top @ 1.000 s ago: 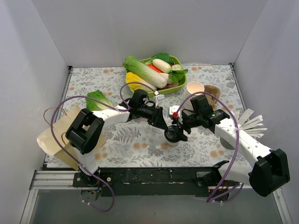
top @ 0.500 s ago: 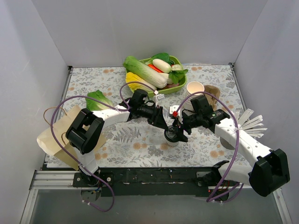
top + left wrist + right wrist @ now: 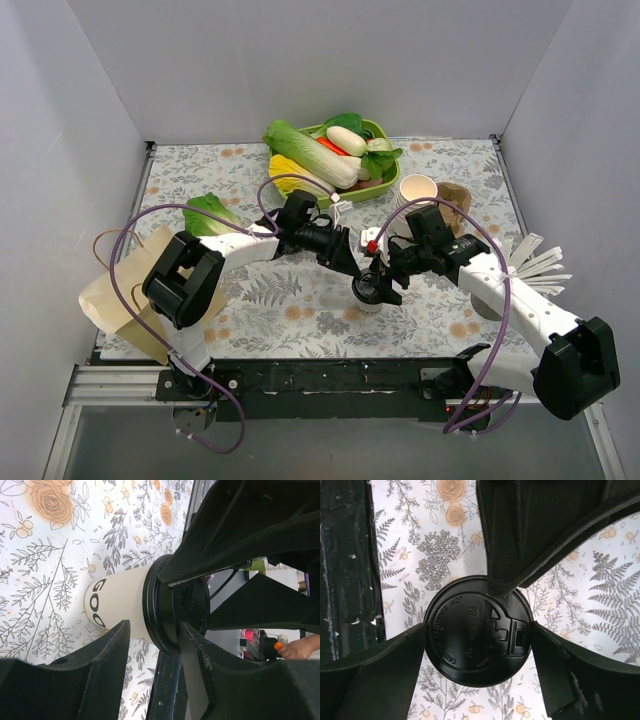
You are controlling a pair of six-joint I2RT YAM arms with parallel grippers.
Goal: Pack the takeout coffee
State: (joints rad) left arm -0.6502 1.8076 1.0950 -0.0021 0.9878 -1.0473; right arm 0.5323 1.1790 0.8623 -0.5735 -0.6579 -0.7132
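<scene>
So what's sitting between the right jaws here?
The takeout coffee: its black lid fills the gap, both jaws against its rim, seen in the right wrist view.

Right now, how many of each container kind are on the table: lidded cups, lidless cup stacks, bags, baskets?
Takeout coffee cup: 1
Lidless cup stack: 1
Brown paper bag: 1
Green vegetable basket: 1
Total: 4

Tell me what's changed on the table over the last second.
Nothing visibly moved. The right gripper still clasps the takeout coffee on either side of its black lid. The left gripper still straddles the lid's rim, and the cup stands in the same spot on the table.
</scene>
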